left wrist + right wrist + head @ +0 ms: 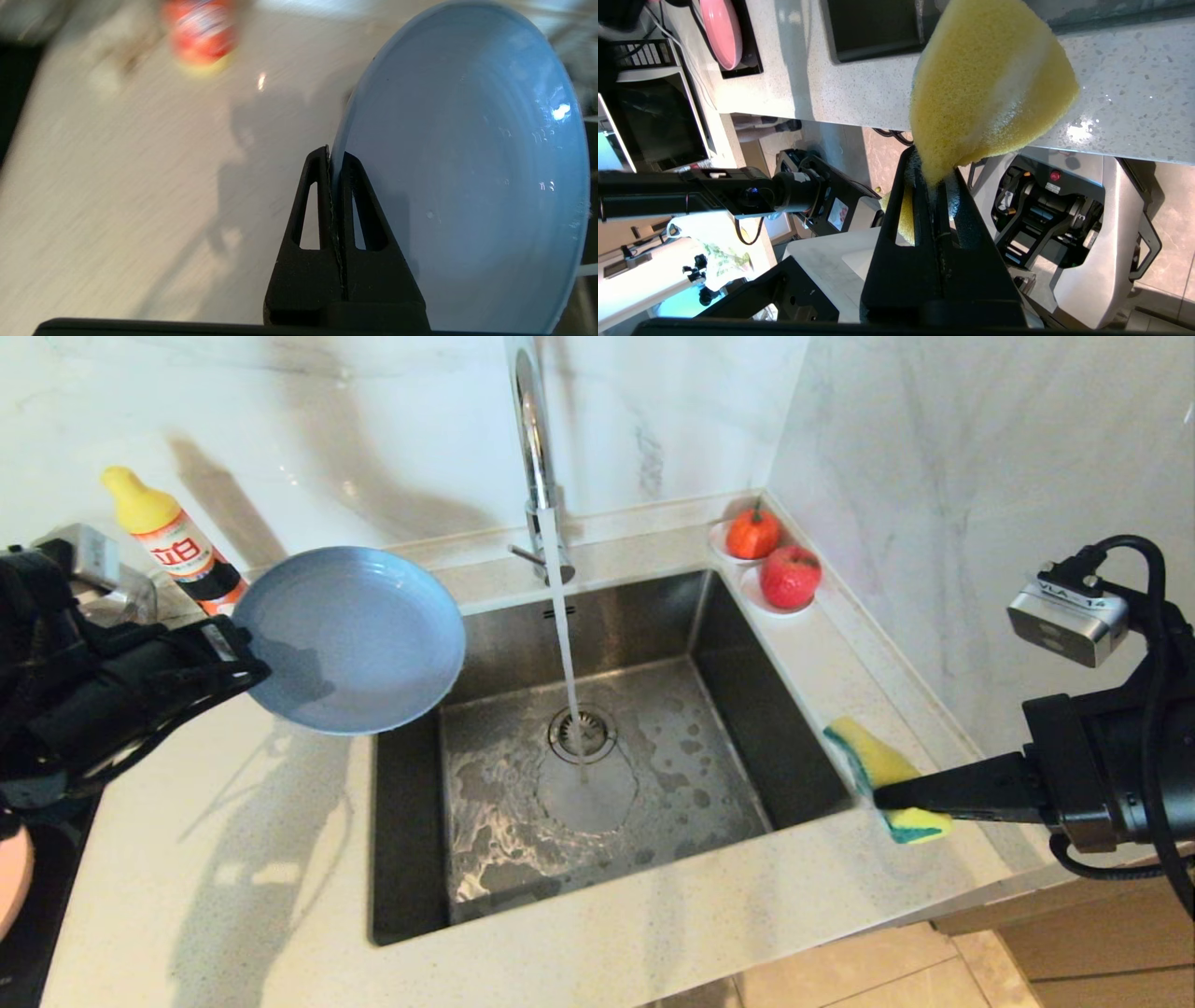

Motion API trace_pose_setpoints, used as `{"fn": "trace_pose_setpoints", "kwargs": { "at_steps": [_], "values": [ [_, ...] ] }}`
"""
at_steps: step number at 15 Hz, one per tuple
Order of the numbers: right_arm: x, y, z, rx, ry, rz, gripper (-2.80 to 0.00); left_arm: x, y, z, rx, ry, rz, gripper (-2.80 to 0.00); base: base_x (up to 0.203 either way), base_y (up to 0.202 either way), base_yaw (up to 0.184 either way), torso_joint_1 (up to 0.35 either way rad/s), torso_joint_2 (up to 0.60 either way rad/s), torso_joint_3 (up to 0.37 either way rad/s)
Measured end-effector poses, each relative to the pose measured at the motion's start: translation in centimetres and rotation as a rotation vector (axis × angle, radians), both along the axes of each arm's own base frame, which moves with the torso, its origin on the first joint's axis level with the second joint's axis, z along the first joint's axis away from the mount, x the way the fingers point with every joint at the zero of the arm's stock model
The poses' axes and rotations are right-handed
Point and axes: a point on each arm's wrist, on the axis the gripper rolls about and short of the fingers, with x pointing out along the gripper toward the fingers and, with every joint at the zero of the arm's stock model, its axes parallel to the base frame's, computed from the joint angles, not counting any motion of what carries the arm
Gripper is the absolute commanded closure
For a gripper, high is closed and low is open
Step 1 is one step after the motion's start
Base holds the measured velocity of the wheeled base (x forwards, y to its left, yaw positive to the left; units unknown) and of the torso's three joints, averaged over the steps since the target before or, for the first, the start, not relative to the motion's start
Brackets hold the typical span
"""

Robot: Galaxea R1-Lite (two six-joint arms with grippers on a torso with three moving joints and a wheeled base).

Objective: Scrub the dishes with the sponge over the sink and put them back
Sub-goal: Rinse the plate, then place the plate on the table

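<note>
My left gripper [245, 658] is shut on the rim of a grey-blue plate [350, 639], held tilted above the counter at the sink's left edge. In the left wrist view the fingertips pinch the plate's [467, 163] edge at my left gripper [334, 157]. The steel sink [719, 644] has water running from the faucet [532, 448] onto its drain. My right gripper [882, 795] is shut on the yellow sponge [882, 763] with its green layer, above the counter right of the sink. The sponge [990, 93] bulges out of my right gripper [931, 170]. A pink plate [721, 30] lies far left.
A detergent bottle [173, 546] stands at the back left behind the plate. A small orange pumpkin [753, 532] and a red apple [790, 576] sit on little dishes at the sink's back right corner. A black cooktop [37, 915] lies at the left, and marble walls close the back and right.
</note>
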Motion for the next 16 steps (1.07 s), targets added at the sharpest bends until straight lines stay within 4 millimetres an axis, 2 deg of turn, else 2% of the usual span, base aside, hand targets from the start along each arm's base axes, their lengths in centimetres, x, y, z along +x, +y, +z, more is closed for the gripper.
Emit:
{"fn": "trace_pose_setpoints", "kwargs": {
  "at_steps": [5, 9, 16],
  "values": [
    [0.3, 0.1, -0.2, -0.004, 0.008, -0.001, 0.00, -2.8, 4.9, 1.3, -0.118, 0.176, 0.087, 0.00, 0.000, 0.000, 0.000, 0.000, 0.00, 0.000],
    [0.6, 0.2, -0.4, -0.008, 0.014, -0.002, 0.00, -4.0, 8.0, 1.2, -0.181, 0.197, 0.197, 0.00, 0.000, 0.000, 0.000, 0.000, 0.00, 0.000],
    [0.9, 0.3, -0.2, -0.010, 0.007, -0.006, 0.00, -4.9, 10.4, -4.4, -0.277, 0.366, 0.307, 0.00, 0.000, 0.000, 0.000, 0.000, 0.00, 0.000]
  ]
}}
